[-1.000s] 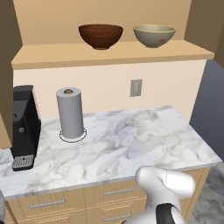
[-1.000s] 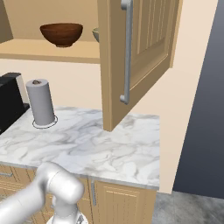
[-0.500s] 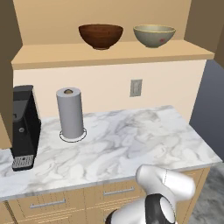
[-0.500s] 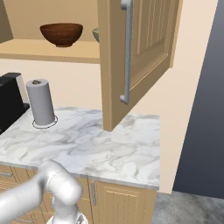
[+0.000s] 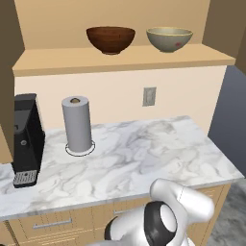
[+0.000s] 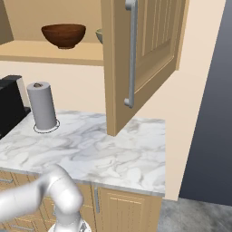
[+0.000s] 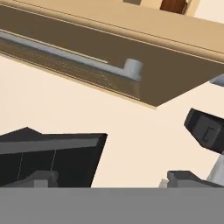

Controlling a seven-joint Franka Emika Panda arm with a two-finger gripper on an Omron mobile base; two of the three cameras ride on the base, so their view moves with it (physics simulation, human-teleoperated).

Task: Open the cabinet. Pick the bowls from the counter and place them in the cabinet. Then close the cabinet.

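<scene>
We see a cabinet door (image 7: 109,65) edge-on running diagonally, grey bar handle (image 7: 70,54) along it, pale wall (image 7: 87,113) below. Black coffee machine (image 7: 48,157) at lower left. Reddish-brown bowl (image 7: 174,5) at top edge.

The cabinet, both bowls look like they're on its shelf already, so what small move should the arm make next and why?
Probably bring the gripper up toward the bar handle of the open left door and begin swinging it shut. The brown bowl and the pale bowl both sit on the cabinet shelf, the counter holds no bowls, and the gripper is open, so only closing seems left.
</scene>
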